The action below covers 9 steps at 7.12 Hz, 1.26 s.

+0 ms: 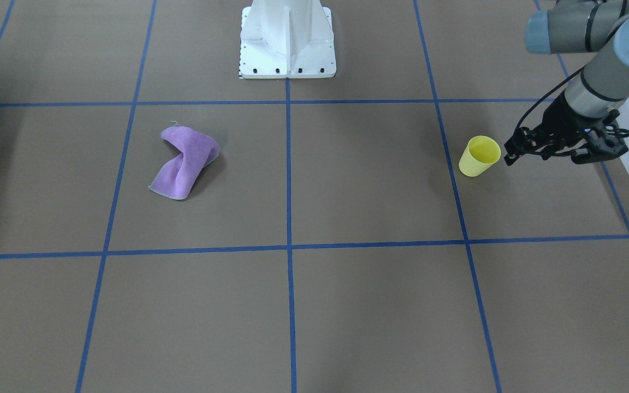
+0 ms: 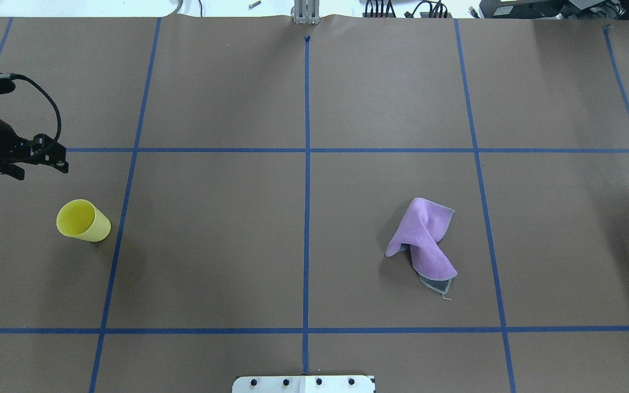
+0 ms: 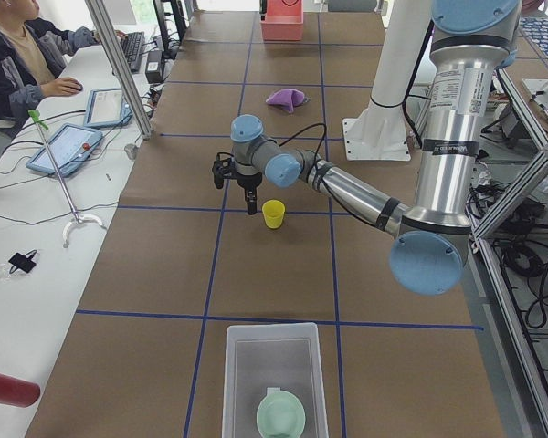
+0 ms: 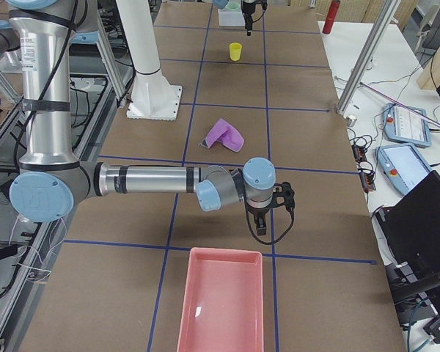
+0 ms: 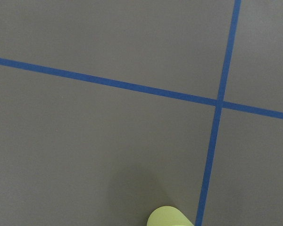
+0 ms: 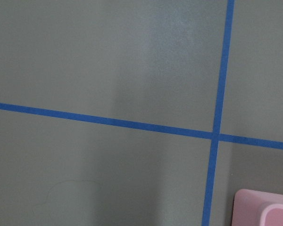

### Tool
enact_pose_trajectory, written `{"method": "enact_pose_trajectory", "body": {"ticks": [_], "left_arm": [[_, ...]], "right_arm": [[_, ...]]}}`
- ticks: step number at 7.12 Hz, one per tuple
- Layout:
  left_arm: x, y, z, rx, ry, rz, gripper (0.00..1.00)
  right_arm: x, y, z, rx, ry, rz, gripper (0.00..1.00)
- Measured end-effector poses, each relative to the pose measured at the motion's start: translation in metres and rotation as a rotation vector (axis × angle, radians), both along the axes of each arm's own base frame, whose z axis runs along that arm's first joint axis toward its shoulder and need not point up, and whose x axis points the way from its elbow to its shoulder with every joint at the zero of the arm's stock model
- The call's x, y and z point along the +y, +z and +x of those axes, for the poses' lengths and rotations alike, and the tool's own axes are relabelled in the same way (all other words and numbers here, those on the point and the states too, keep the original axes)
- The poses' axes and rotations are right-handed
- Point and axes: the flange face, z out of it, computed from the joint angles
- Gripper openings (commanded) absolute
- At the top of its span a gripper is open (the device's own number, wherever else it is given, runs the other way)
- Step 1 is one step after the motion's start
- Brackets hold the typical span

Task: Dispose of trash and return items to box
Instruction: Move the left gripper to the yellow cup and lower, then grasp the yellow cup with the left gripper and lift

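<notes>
The desk (image 3: 164, 265) under the left claw (image 3: 251, 203) is covered in matte brown and marked into large squares by blue tape lines (image 3: 164, 315). Just past the desk edge beside that claw stands a white bench (image 3: 36, 210), with a slanted aluminium post (image 3: 119, 64) rising between the two. A white bench (image 4: 403, 66) also lies well beyond the right claw (image 4: 259, 229). The light is even and soft, and the shadows are faint.

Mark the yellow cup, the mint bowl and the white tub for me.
yellow cup (image 1: 480, 154), front-facing view, inside its mouth
mint-green bowl (image 3: 281, 417), left exterior view, its inside
translucent white tub (image 3: 269, 358), left exterior view, its bare floor
</notes>
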Motion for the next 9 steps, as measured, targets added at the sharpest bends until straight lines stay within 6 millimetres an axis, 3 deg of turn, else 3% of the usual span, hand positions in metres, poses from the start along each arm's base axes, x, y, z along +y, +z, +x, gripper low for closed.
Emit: {"method": "enact_pose_trajectory", "body": {"ticks": [1,3,7,8,9], "left_arm": [[0.005,0.014,0.01,0.006,0.018,0.013,0.79],[0.019,0.023,0.028,0.011,0.059,0.036,0.79],[0.057,0.058,0.02,0.044,0.101,0.105,0.74],[0.058,0.058,0.024,0.047,0.107,0.106,0.59],[0.059,0.058,0.029,0.049,0.111,0.105,0.11]], "right_arm": [[0.0,0.0,0.0,0.0,0.0,-0.001,1.0],[0.0,0.001,0.0,0.0,0.0,-0.002,1.0],[0.002,0.004,-0.001,-0.002,0.001,-0.013,1.0],[0.003,0.005,-0.001,-0.002,0.002,-0.017,1.0],[0.003,0.006,-0.001,-0.002,0.002,-0.018,1.0]]}}
